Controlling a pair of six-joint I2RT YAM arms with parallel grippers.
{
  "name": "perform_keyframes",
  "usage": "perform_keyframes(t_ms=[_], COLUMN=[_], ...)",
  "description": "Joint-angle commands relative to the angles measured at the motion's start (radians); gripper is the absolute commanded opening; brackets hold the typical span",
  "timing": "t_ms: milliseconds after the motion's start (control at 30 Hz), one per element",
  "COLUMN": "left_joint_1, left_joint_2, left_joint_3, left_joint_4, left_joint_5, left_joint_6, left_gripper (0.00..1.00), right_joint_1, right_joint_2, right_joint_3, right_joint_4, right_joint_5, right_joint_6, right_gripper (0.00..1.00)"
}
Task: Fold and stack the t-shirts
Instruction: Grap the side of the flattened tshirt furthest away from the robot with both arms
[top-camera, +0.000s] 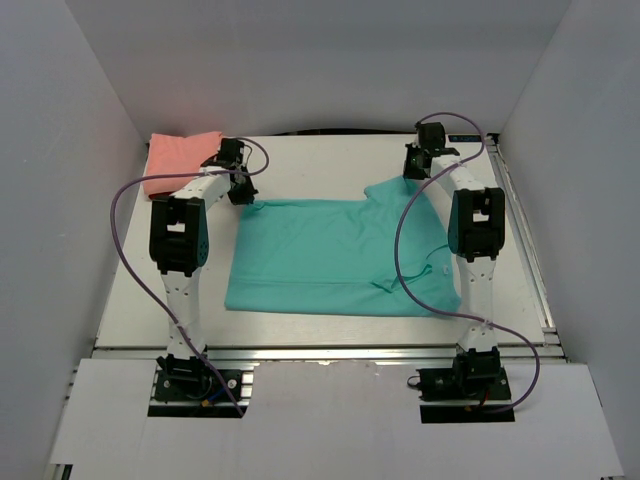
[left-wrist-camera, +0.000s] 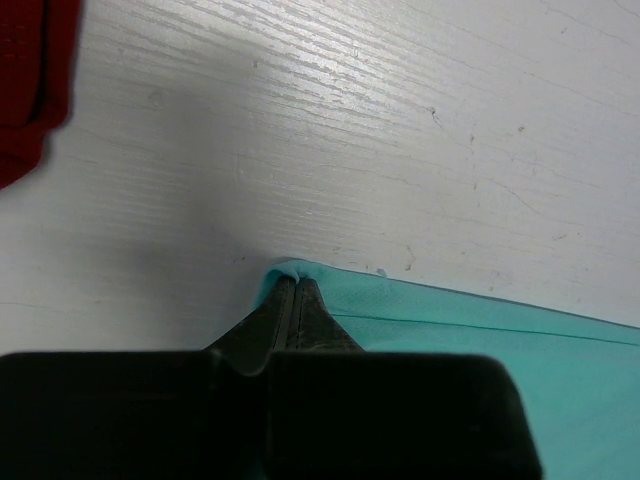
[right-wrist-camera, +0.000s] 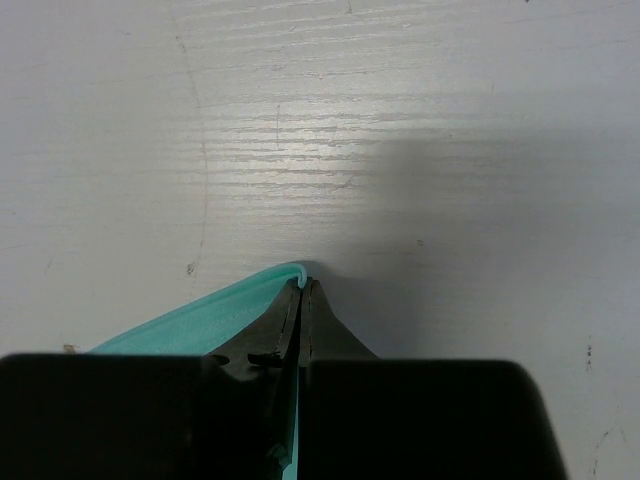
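Observation:
A teal t-shirt (top-camera: 340, 258) lies spread flat in the middle of the table. My left gripper (top-camera: 244, 196) sits at its far left corner. In the left wrist view the left gripper (left-wrist-camera: 291, 282) is shut on that teal corner (left-wrist-camera: 430, 320), which bunches at the fingertips. My right gripper (top-camera: 411, 174) is at the shirt's far right corner. The right wrist view shows the right gripper (right-wrist-camera: 305, 284) shut on a thin teal edge (right-wrist-camera: 200, 322) curling over the tips. A folded salmon-pink t-shirt (top-camera: 180, 160) rests at the back left. Dark red cloth (left-wrist-camera: 30, 80) fills the left wrist view's upper left corner.
White walls (top-camera: 70, 200) close in the table on the left, back and right. Purple cables (top-camera: 125, 240) loop beside each arm. Bare white tabletop (right-wrist-camera: 320, 130) lies beyond both grippers.

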Motion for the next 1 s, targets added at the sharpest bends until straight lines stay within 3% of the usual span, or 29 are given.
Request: perform_keyframes(t_ms=[0,500,967], left_joint_1=[-0.005,-0.005,-0.005], left_joint_2=[-0.061,-0.058,-0.154], left_joint_3=[0.001,0.08,-0.004], left_joint_4=[0.007,0.003,0.029], left_joint_5=[-0.02,-0.032,-0.04], left_joint_6=[0.014,0.02,0.048], left_gripper=[0.0,0.0,0.0], right_joint_1=[-0.004,-0.004,0.002], right_joint_2=[-0.027,-0.174,-0.523], right_joint_3=[0.008,-0.087,-0.439], right_joint_4=[0.024,0.038,0.027], right_joint_5=[-0.001,-0.002,-0.01], right_joint_6=[0.005,0.005,0.028], right_gripper=[0.0,0.0,0.0])
